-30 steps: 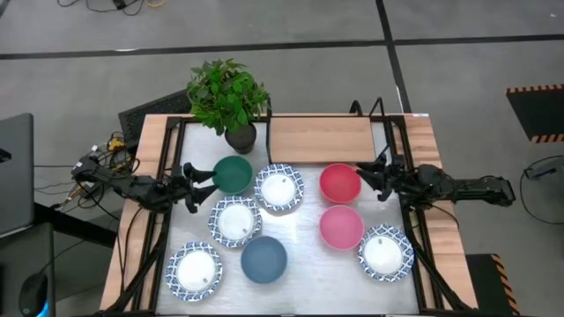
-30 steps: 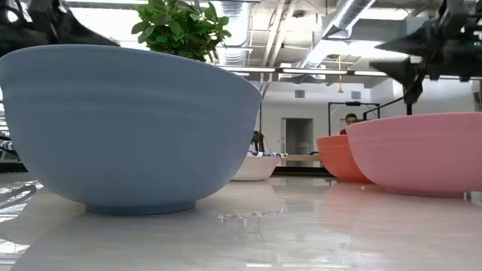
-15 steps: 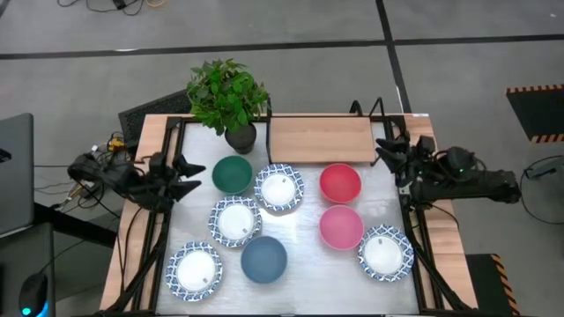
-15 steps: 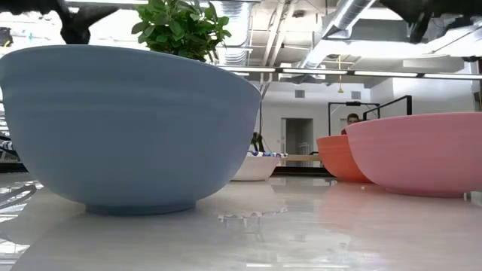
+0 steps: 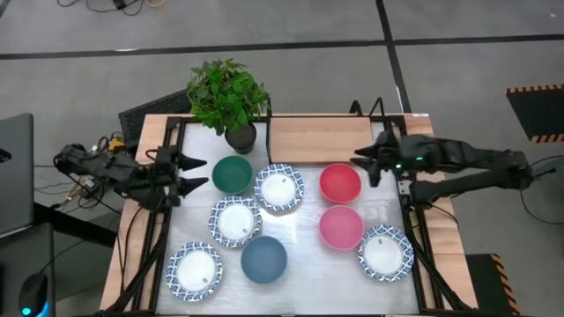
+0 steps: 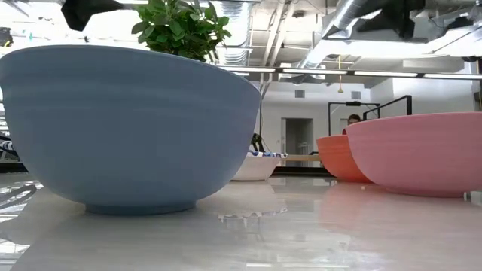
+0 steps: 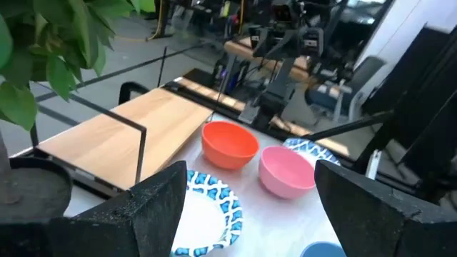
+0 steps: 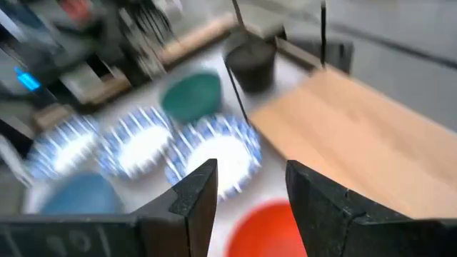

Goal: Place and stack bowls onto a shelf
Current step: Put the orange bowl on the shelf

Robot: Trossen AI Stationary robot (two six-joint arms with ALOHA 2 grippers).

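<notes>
The low view shows little of the layout: the slate blue bowl (image 6: 124,128) fills the left of that frame and a pink bowl (image 6: 418,154) the right, hiding most of what lies behind; only dark scraps of the arms cross its top edge.

In the high view eight bowls are countable — dark green bowl (image 5: 233,173), red-pink bowl (image 5: 339,183), a second pink one (image 5: 341,226), the slate blue one at lower centre, and four white bowls with blue rims (image 5: 279,187). All sit on the shiny surface (image 5: 304,255); none is on the shelf (image 5: 322,138), the bare wooden board at upper centre.

The left gripper (image 5: 188,172) hangs at the surface's left edge, just left of the green bowl, fingers spread wide and empty. The right gripper (image 5: 368,161) sits just right of the red-pink bowl, below the shelf's right corner, also parted and empty.

A potted plant (image 5: 227,97) stands immediately left of the shelf, above the green bowl.
</notes>
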